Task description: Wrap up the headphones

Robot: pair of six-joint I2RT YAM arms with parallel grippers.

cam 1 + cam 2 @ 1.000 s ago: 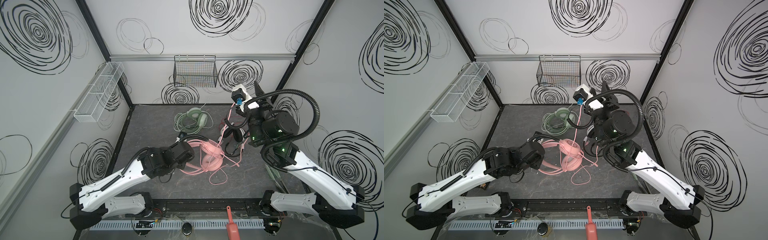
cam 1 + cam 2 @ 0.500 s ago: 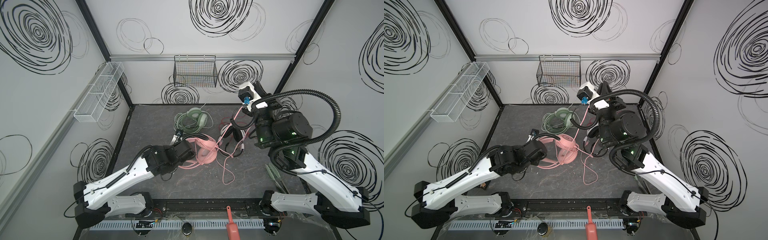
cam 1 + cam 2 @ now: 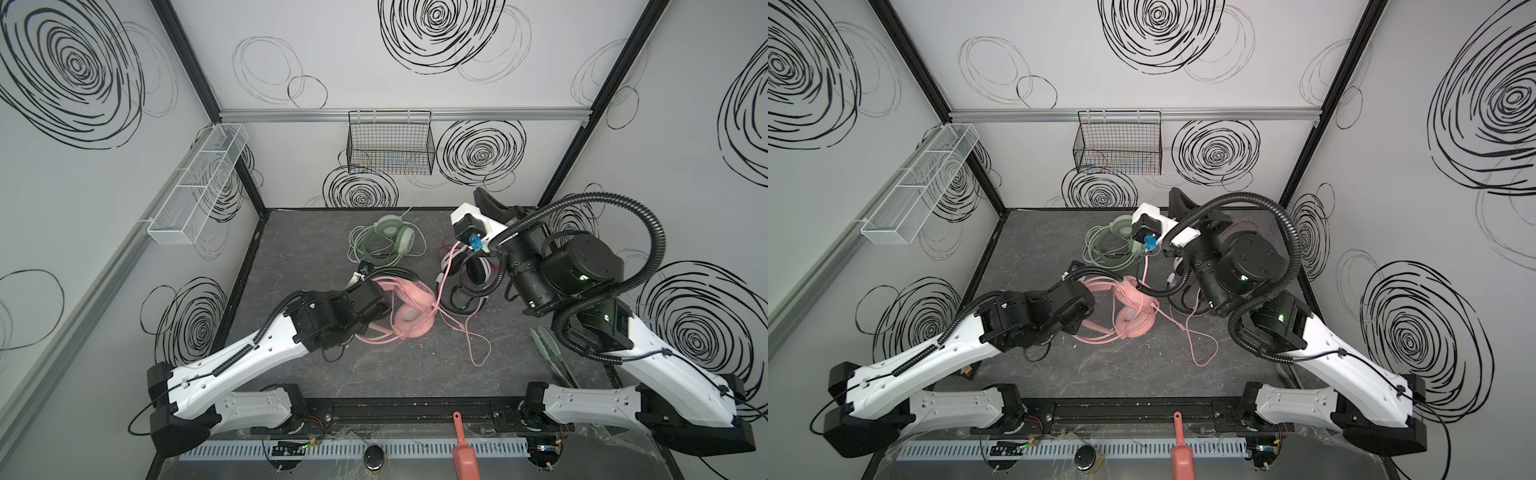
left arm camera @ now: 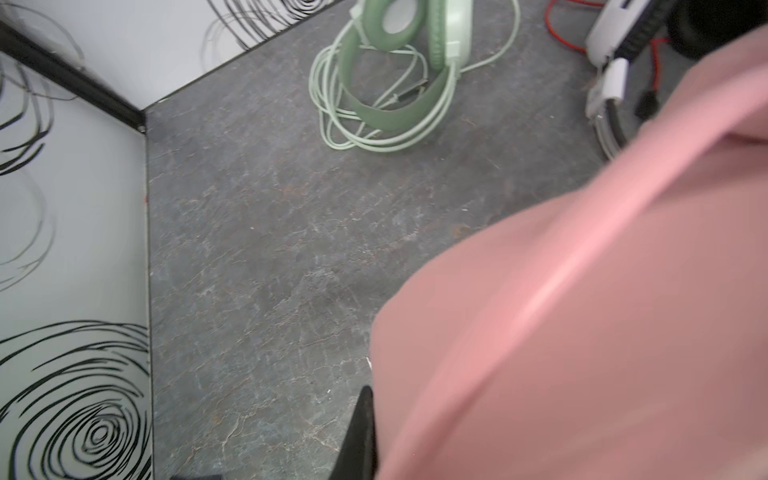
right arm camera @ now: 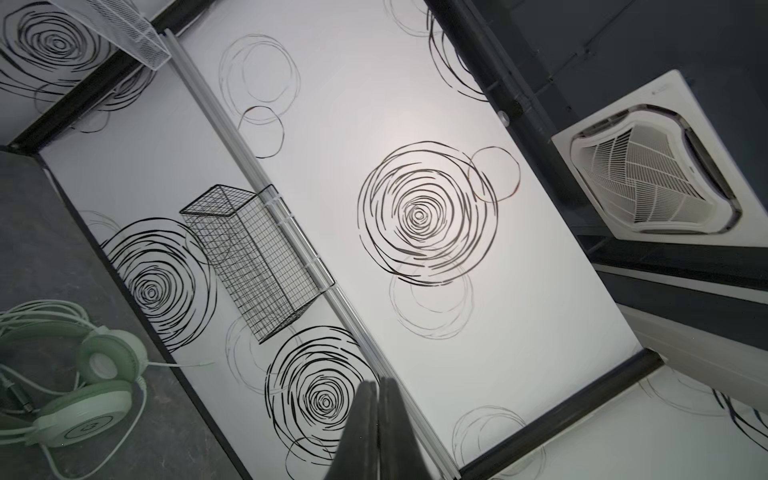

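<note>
Mint-green headset point(image 3: 388, 230) coiled; white-and-black headset point(image 3: 478, 272) unwrapped. Pink headset point(image 3: 411, 316), cable point(image 3: 439, 279) loose, clamped in left gripper point(image 3: 384, 309) fingers; right gripper point(image 5: 377, 399) fingers together.

right gripper point(image 5: 377, 386): jaws apart a second ago, now pressed together | right wrist: swung out right, now back lower and nearer the middle | pink cable point(image 3: 442, 272) of pink headset point(image 3: 409, 316): loops beside the headset pulled out, slack now trails farther right

Pink headphones point(image 3: 415, 321) in smooth glossy plastic — tabletop point(image 3: 311, 249) matt, stone-veined
</note>
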